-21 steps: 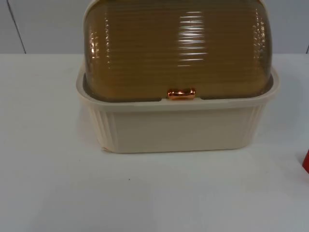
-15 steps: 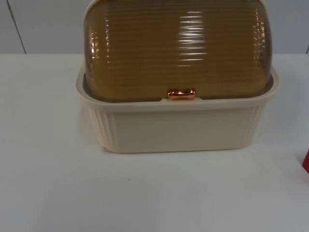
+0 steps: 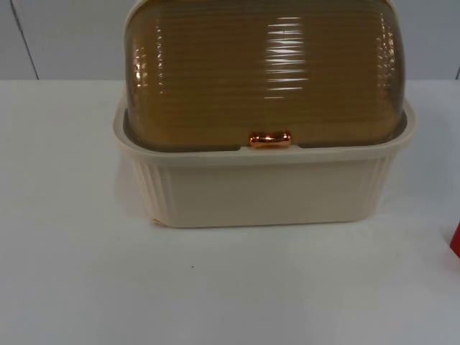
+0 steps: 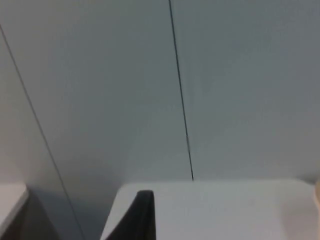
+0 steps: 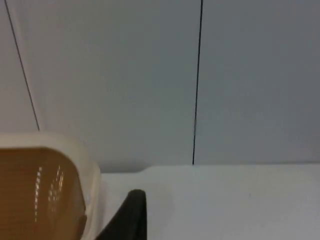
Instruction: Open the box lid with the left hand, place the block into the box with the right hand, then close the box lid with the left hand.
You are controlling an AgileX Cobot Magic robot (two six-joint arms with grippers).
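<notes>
A cream box (image 3: 266, 190) stands in the middle of the table in the top view, with its ribbed amber lid (image 3: 266, 72) shut down over it. A copper handle (image 3: 270, 139) sits at the lid's front edge. A sliver of the red block (image 3: 456, 239) shows at the right edge of the table. One black fingertip (image 4: 142, 215) of the left gripper points at the table's far edge and the grey wall. One black fingertip (image 5: 132, 212) of the right gripper stands beside the box's amber lid (image 5: 35, 190) and cream rim (image 5: 92, 185).
The grey partition wall (image 3: 65, 36) closes the table behind the box. White table top (image 3: 215, 287) lies in front of the box and to its left.
</notes>
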